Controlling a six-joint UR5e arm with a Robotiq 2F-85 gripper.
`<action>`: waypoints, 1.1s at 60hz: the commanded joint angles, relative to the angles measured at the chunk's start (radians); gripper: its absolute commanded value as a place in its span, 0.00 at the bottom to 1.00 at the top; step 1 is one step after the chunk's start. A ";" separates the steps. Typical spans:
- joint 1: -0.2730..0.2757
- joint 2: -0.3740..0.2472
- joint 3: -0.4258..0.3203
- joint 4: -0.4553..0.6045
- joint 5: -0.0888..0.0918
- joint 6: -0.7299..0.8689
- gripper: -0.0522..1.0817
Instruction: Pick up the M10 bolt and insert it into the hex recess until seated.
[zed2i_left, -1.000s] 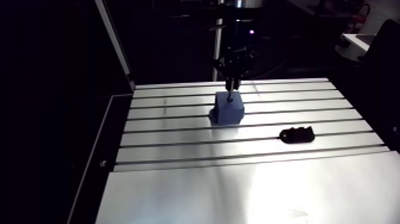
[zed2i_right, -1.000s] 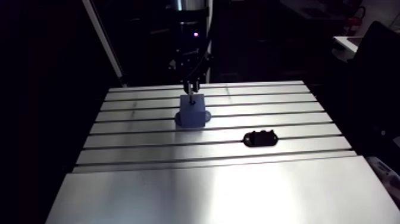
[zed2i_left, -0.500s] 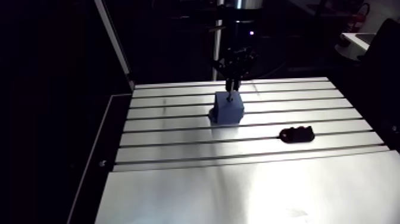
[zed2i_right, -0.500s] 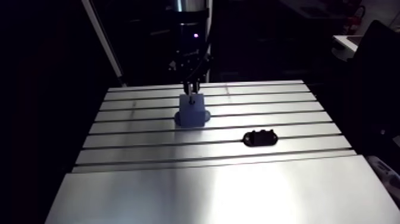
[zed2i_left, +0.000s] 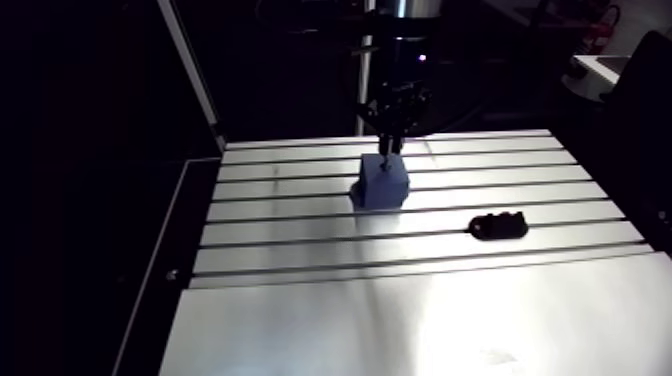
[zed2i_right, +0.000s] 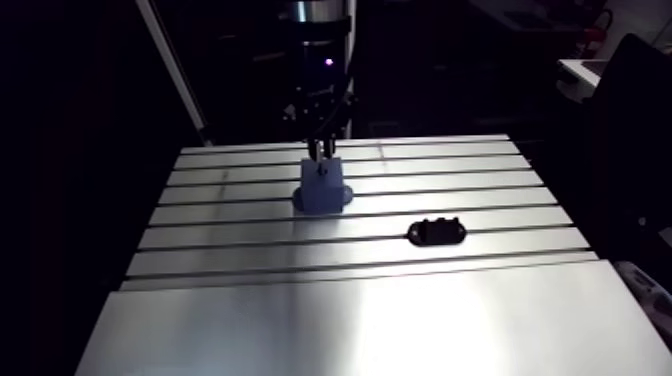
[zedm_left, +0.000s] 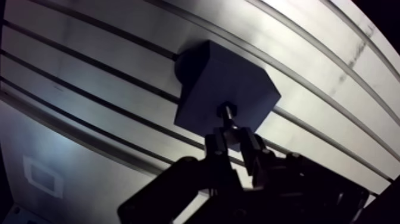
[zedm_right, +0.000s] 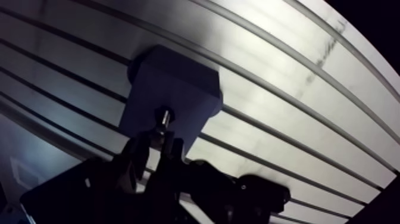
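Observation:
A blue block (zed2i_left: 382, 184) with the hex recess in its top face stands on the far middle of the slotted table (zed2i_left: 400, 320). My gripper (zed2i_left: 388, 146) hangs straight above it. In the wrist view the gripper (zedm_left: 234, 137) is shut on the M10 bolt (zedm_left: 227, 113), a dark bolt that sticks out past the fingertips. The bolt's free end meets the top face of the blue block (zedm_left: 208, 83) at the recess in the middle. The recess itself shows as a dark hole around the bolt's tip.
A small black part (zed2i_left: 498, 226) lies on the table to the right of the block and nearer the front. A slanted metal post (zed2i_left: 190, 70) rises at the table's back left corner. The table's left edge (zed2i_left: 150, 300) drops into darkness.
Almost nothing differs. The gripper stays over the blue block with the bolt in it, perhaps a touch lower than before.

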 joint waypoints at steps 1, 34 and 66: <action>0.000 0.000 0.005 0.000 0.000 0.003 0.96; 0.001 -0.002 0.014 -0.020 -0.001 -0.003 0.97; 0.001 -0.007 0.001 -0.015 0.000 -0.008 0.98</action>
